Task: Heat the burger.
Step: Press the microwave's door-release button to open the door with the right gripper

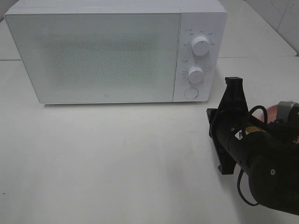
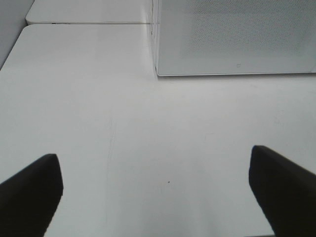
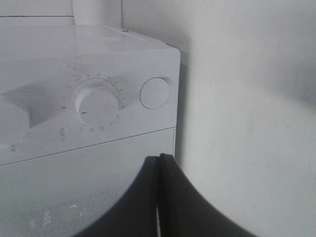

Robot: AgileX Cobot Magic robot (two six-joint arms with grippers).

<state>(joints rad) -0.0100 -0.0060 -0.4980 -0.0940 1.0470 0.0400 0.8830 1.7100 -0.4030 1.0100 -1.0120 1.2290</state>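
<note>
A white microwave (image 1: 107, 56) stands at the back of a white counter (image 1: 117, 154), its speckled door closed. The right hand (image 1: 232, 81) is black, with its fingers pressed flat together and holding nothing. It points at the control strip on the oven's right side, near but apart from the round button (image 1: 191, 93) below the two dials. The left hand (image 2: 154, 155) hangs over bare counter near the oven's front left corner, fingers spread wide and empty.

The burger is not visible in any view. A sliver of pink (image 1: 273, 112) shows behind the right arm — possibly a plate, but too little shows to tell.

The step in hand looks like pressing the round button to release the door. To do it well, set the joined fingertips squarely on the button's centre and push straight in, not at a slant. Stay clear of the lower dial (image 1: 195, 74) just above, so that no setting gets turned. A light oven may slide back on the smooth top, so a short, firm push seems safer than a long one.

The counter is plain matte white with faint scuffs. Pale wall tiles (image 1: 275, 18) show at the far right.
</note>
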